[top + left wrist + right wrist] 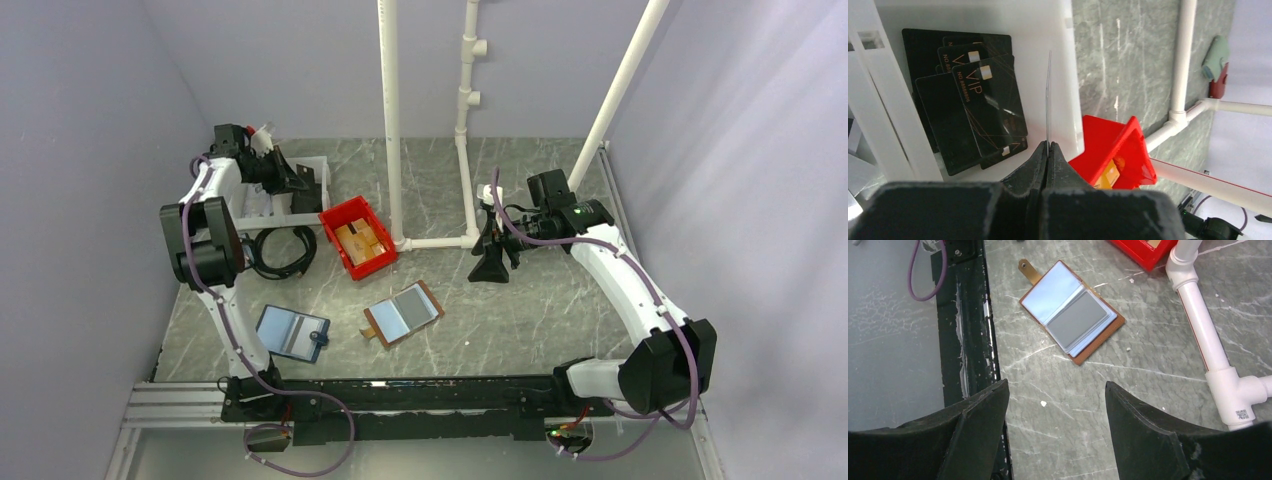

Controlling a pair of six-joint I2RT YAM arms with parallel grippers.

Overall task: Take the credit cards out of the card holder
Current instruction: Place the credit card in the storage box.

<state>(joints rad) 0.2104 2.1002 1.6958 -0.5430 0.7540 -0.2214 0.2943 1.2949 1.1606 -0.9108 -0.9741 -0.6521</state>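
Note:
The brown card holder (403,312) lies open on the marble table, one pale blue and one dark grey panel up; it also shows in the right wrist view (1073,310). At the back left, my left gripper (1048,146) is shut on a thin credit card (1048,95) seen edge-on, over a white tray (1070,75). Several black VIP cards (978,100) lie in that tray. In the top view the left gripper (300,180) sits over the tray. My right gripper (490,265) hangs open and holds nothing (1057,390), above bare table to the right of the card holder.
A red bin (358,237) with yellowish contents stands beside the white tray. A dark blue-edged folder (292,331) lies open at the front left. White PVC pipes (465,180) run along the table and rise at the back. A black cable coil (280,250) lies at the left.

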